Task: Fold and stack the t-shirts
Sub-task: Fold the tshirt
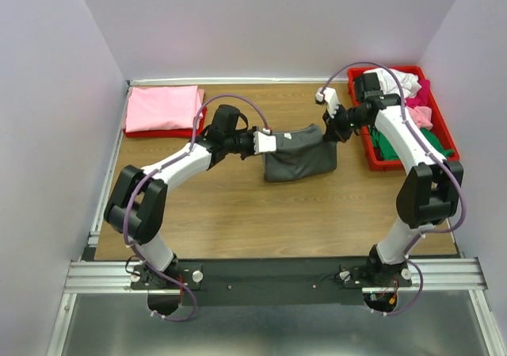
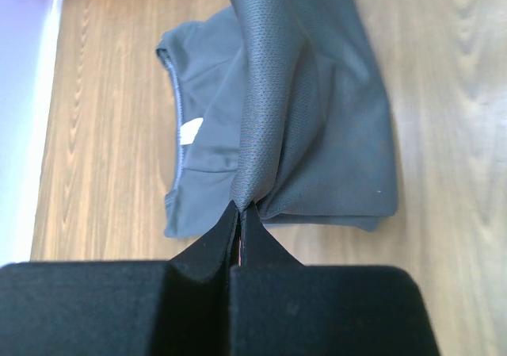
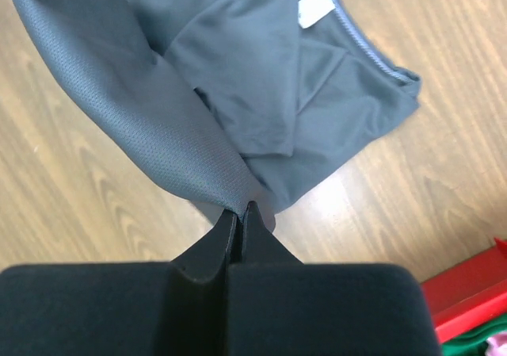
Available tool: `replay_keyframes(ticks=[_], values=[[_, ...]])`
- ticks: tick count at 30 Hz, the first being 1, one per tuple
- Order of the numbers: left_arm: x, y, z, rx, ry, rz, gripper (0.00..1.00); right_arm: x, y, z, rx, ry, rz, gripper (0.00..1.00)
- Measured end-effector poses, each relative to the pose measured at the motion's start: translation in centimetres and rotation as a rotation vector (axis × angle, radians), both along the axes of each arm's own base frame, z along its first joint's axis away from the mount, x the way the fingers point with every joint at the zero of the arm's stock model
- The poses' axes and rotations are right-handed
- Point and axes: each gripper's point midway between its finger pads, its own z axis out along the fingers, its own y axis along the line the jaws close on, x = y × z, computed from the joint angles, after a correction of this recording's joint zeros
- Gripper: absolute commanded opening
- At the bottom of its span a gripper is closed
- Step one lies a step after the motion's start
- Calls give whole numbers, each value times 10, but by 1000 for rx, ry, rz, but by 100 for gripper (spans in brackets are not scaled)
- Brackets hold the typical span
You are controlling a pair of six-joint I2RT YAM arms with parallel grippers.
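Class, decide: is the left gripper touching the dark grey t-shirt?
Touching. The left wrist view shows the left gripper shut on a pinched fold of the dark grey t-shirt.

left end effector [image 2: 240,213] pinching grey t-shirt [image 2: 317,134], wooden table [image 2: 111,118]

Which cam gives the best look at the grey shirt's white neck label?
Right wrist: the white neck label lies flat and fully visible on the dark grey t-shirt. Left wrist shows only a foreshortened sliver of it. Top external: too small to make out.

Grey t-shirt [image 1: 301,162] blocks centre, near table [image 1: 238,221] open
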Motion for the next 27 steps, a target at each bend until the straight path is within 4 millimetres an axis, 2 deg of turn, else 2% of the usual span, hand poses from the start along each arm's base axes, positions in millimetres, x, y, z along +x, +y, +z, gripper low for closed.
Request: replay_keyframes(ticks=[7, 12, 19, 27], values=[[32, 9, -16, -15, 14, 61, 0, 38, 5, -11, 24, 17, -52, 0], [53, 9, -15, -32, 12, 95, 0, 63, 10, -25, 39, 35, -85, 0], [74, 12, -9, -39, -1, 157, 0, 82, 14, -45, 59, 63, -132, 0], [99, 9, -15, -30, 22, 225, 0, 107, 15, -60, 75, 55, -219, 0]])
